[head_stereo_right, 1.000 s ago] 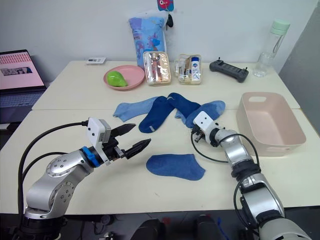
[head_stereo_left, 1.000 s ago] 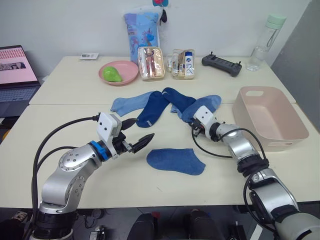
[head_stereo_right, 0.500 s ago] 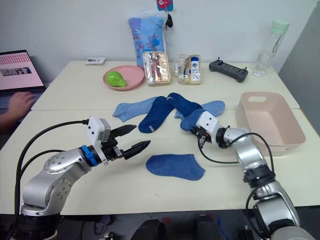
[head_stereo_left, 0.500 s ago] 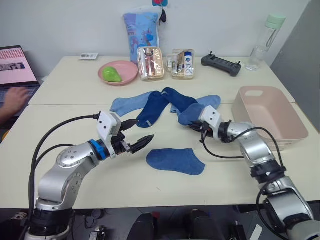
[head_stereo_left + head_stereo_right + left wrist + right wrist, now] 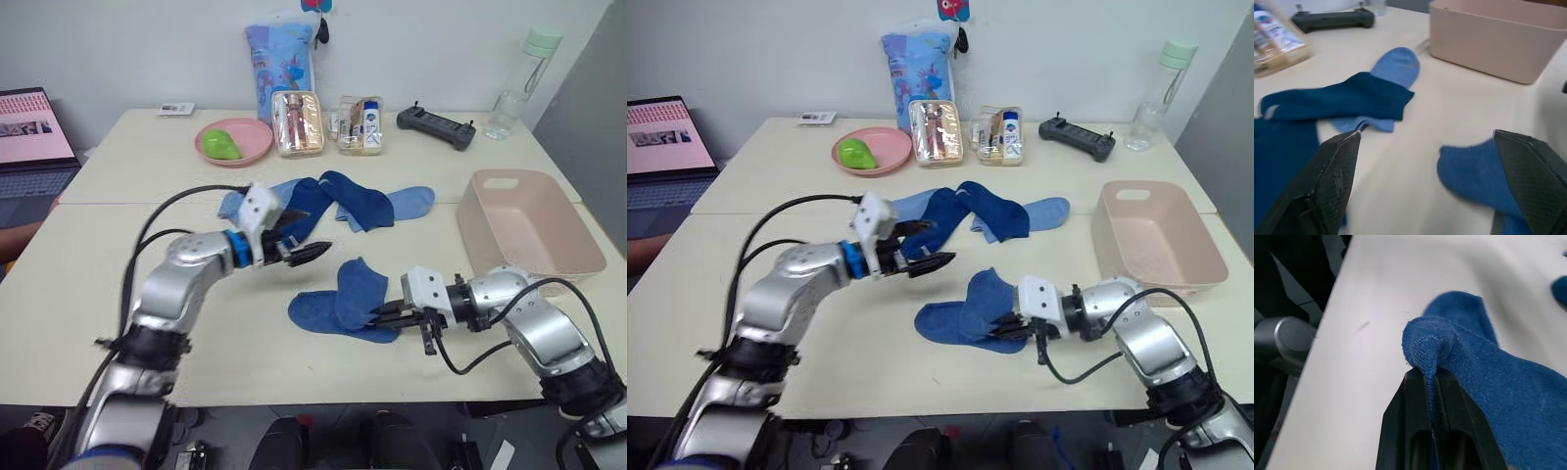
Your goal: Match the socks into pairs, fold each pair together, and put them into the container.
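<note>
While the right claw point(image 5: 1019, 327), now pulled back to 5 o'clock, pinches a dark blue sock point(image 5: 982, 299) laid over its match point(image 5: 945, 320), the open left claw point(image 5: 926, 246) has moved toward the other socks point(image 5: 994, 210) at 12 o'clock, so one pair looks matched.

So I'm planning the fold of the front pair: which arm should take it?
The right. Its tool is already shut on a sock draped over the front sock. The left tool hangs open over the sock pile behind.
</note>
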Controlling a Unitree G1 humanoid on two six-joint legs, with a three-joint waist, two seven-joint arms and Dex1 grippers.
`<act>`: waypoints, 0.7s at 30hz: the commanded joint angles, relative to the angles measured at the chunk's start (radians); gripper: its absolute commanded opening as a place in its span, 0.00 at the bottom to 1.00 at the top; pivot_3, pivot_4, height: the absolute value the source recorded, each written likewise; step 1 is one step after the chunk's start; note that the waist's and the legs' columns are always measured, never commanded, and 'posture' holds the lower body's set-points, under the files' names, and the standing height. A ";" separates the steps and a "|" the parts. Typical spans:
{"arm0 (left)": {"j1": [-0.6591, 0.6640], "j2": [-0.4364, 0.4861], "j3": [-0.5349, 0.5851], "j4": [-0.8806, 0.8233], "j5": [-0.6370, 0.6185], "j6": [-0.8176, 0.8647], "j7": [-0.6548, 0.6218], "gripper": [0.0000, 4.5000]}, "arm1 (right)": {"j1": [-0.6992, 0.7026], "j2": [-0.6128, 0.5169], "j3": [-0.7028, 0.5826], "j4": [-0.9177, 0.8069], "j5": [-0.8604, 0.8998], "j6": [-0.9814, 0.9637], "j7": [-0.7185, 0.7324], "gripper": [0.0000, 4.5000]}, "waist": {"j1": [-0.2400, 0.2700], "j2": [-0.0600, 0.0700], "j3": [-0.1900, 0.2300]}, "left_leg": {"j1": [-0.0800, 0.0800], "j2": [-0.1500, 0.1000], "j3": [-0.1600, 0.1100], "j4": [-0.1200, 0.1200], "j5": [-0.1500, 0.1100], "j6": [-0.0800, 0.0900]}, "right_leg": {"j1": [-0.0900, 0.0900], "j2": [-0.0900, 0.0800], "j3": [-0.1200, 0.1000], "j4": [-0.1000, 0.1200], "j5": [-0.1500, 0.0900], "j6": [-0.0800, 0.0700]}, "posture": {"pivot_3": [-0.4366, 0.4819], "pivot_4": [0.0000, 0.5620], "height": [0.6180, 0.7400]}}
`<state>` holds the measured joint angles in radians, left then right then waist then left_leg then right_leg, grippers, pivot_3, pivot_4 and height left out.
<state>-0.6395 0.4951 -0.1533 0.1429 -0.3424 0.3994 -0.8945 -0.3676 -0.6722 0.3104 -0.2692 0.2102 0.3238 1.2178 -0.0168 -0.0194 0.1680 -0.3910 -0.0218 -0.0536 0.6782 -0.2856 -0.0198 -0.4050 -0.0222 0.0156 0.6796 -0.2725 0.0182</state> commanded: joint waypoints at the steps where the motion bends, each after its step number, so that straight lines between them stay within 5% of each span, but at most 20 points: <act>1: -0.127 -0.043 -0.080 0.253 0.114 -0.127 -0.079 1.00 | -0.003 -0.002 0.008 0.004 -0.037 -0.051 -0.022 0.01 | 0.000 0.000 0.000 | 0.000 0.000 0.000 0.000 0.000 0.000 | 0.000 0.000 0.000 0.000 0.000 0.000 | 0.48 0.27 1.00; 9: -0.295 -0.170 -0.142 0.661 0.253 -0.333 -0.159 1.00 | 0.002 0.005 0.005 -0.008 -0.033 -0.048 -0.039 0.01 | -0.004 -0.001 0.001 | -0.001 0.000 -0.001 0.000 0.000 0.000 | -0.001 0.000 -0.001 0.000 0.000 0.000 | 0.48 0.27 1.00; 14: -0.320 -0.202 -0.151 0.757 0.292 -0.372 -0.255 1.00 | 0.005 0.010 0.002 -0.007 -0.036 -0.046 -0.059 0.01 | -0.008 -0.002 0.001 | -0.002 0.000 0.000 0.001 0.000 0.000 | -0.001 0.000 -0.001 0.000 0.000 0.001 | 0.48 0.27 1.00; 17: -0.318 -0.204 -0.153 0.767 0.309 -0.381 -0.300 0.88 | 0.009 0.007 0.002 -0.009 -0.035 -0.046 -0.063 0.00 | -0.010 -0.002 0.001 | -0.002 0.000 -0.001 0.001 0.000 0.000 | -0.002 0.001 -0.001 0.000 0.000 0.001 | 0.48 0.27 1.00; 21: -0.313 -0.195 -0.145 0.773 0.333 -0.401 -0.311 0.59 | 0.009 0.002 0.000 -0.005 -0.033 -0.052 -0.065 0.00 | -0.010 -0.002 0.001 | -0.002 0.000 -0.001 0.001 0.000 0.000 | -0.002 0.001 -0.001 0.000 0.000 0.001 | 0.48 0.27 1.00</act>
<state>-0.9416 0.2928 -0.3085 0.9177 -0.0202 0.0156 -1.2015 -0.3598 -0.6620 0.3296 -0.2399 0.1689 0.2812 1.1548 -0.0269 -0.0210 0.1689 -0.3931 -0.0221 -0.0546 0.6791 -0.2855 -0.0197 -0.4066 -0.0216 0.0146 0.6800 -0.2728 0.0188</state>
